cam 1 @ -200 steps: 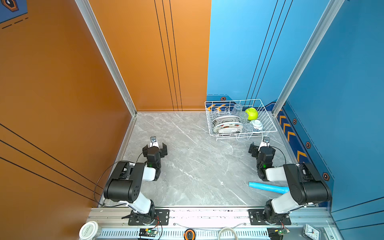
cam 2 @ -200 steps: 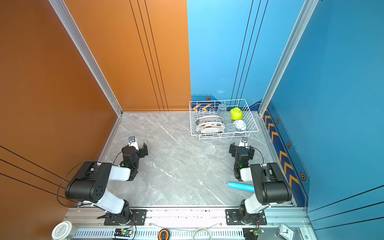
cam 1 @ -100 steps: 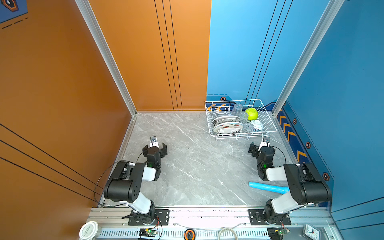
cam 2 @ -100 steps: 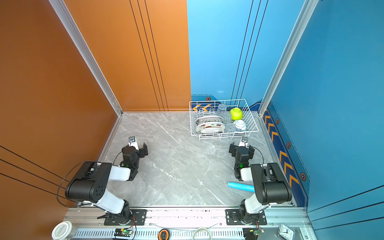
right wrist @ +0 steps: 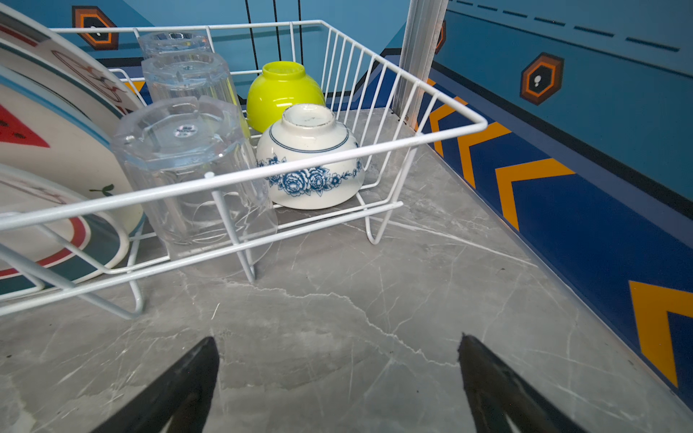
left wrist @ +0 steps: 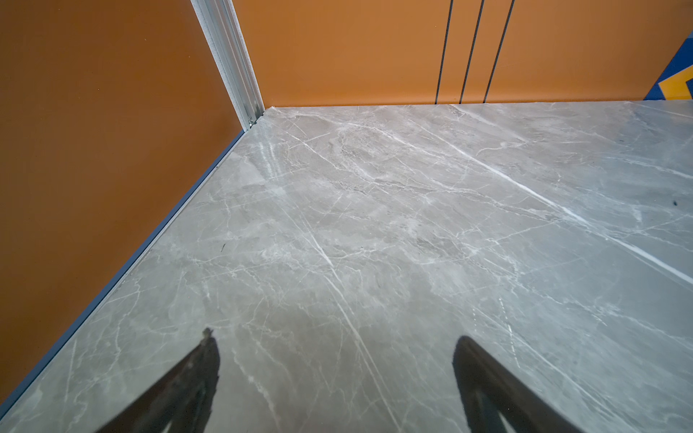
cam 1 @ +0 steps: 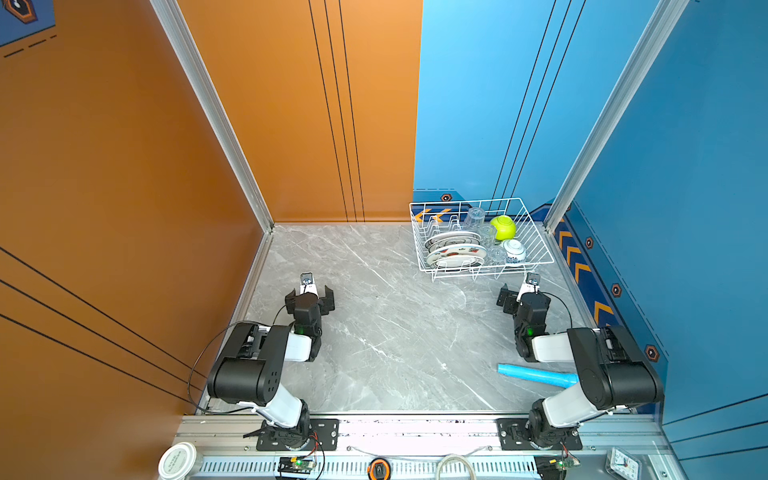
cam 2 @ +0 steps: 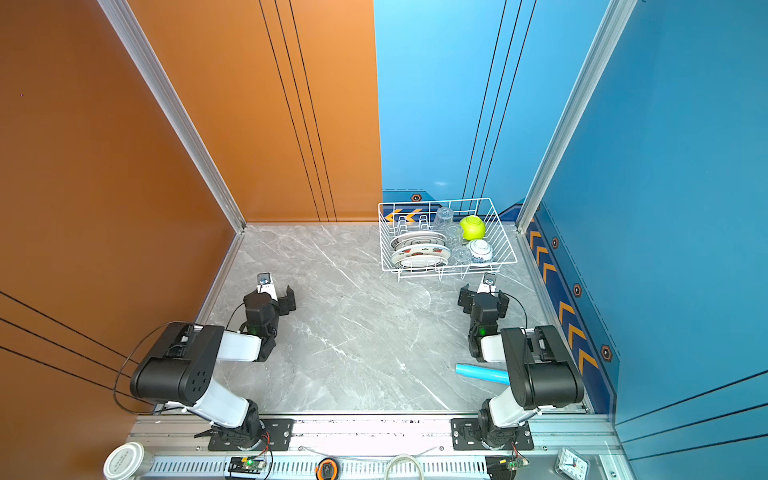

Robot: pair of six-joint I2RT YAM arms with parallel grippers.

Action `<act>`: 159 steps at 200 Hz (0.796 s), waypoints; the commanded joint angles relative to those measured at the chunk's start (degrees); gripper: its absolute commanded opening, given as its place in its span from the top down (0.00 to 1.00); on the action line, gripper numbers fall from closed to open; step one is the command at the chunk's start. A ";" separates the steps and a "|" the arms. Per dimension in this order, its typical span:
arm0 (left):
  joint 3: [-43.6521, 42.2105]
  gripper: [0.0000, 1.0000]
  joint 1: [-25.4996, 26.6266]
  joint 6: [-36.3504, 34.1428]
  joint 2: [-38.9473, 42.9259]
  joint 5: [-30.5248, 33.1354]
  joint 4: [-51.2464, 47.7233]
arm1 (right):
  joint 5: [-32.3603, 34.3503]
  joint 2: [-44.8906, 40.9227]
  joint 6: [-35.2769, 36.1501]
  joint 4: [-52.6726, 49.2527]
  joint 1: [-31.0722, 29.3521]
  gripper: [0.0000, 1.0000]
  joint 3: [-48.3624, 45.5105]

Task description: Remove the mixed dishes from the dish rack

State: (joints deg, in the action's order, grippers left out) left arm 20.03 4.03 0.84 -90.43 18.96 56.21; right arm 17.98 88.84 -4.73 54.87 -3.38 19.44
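Nothing has moved since a second ago: my left gripper (left wrist: 335,337) and my right gripper (right wrist: 336,337) both hang low over the table (cam 1: 395,332) with jaws spread wide and nothing between them. The dish rack (cam 1: 536,241) stands at the table's 1 o'clock, just past my right gripper, holding plates (cam 1: 455,251) on its 9 o'clock side, upside-down glasses (right wrist: 180,150) in the middle, and a green bowl (cam 1: 503,227) at 12 o'clock of a blue-flowered bowl (right wrist: 307,161) on its 3 o'clock side.
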 commanded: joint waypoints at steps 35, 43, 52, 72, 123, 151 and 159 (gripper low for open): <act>0.74 0.02 -0.34 -1.08 0.44 -2.00 -0.52 | -0.64 -0.16 0.03 -0.36 -0.14 0.00 0.72; 0.75 0.02 -0.34 -1.09 0.49 -2.03 -0.57 | -1.49 -0.24 -0.44 -0.30 0.33 0.00 0.58; 0.75 0.02 -0.34 -1.08 0.44 -2.05 -0.55 | -1.64 -0.20 -0.56 -0.46 0.64 0.00 0.68; 0.65 0.02 1.89 -1.96 2.12 3.34 -1.12 | -1.54 -0.24 -0.62 -0.09 0.51 0.00 0.54; 2.28 0.02 10.86 -7.10 12.56 24.26 -7.37 | -4.54 -11.33 -0.14 -0.16 1.09 0.00 -4.38; 5.08 0.02 14.64 -1.34 18.42 27.55 -15.70 | -4.61 -25.54 -3.39 -14.35 0.86 0.00 -2.46; 6.91 0.02 16.16 -0.61 19.54 27.43 -19.84 | -4.56 -28.94 -3.17 -18.65 0.06 0.00 -1.49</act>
State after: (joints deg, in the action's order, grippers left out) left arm 22.85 17.32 -2.72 -74.19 39.81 47.00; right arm 14.68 68.90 -5.65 48.75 -2.61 15.59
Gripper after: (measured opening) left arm 0.980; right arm 0.996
